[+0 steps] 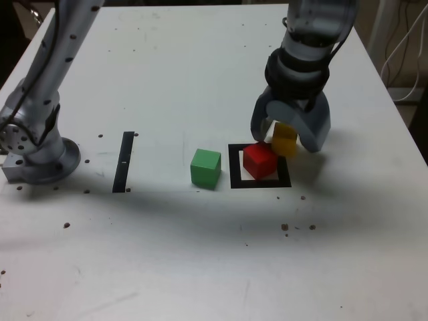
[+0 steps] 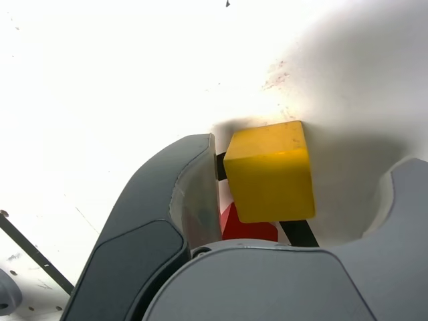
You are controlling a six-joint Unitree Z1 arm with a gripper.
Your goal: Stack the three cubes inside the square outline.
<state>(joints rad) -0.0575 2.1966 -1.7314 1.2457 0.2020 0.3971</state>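
The red cube (image 1: 259, 160) sits inside the black square outline (image 1: 261, 183). Just behind the outline's far right corner is the yellow cube (image 1: 284, 138), between the fingers of my gripper (image 1: 286, 139). In the wrist view the yellow cube (image 2: 271, 172) is just clear of one finger (image 2: 190, 194), while a wider gap separates it from the other, so the gripper (image 2: 304, 157) stands open around it. Below it show a piece of the red cube (image 2: 247, 229) and a bar of the outline (image 2: 301, 233). The green cube (image 1: 205, 168) rests on the table just off the outline, on the exterior view's left.
A straight black strip (image 1: 124, 161) lies on the white table further to the exterior view's left. The arm's base (image 1: 40, 157) stands at the left edge. Small dark specks dot the tabletop. Cables hang beyond the table's right edge.
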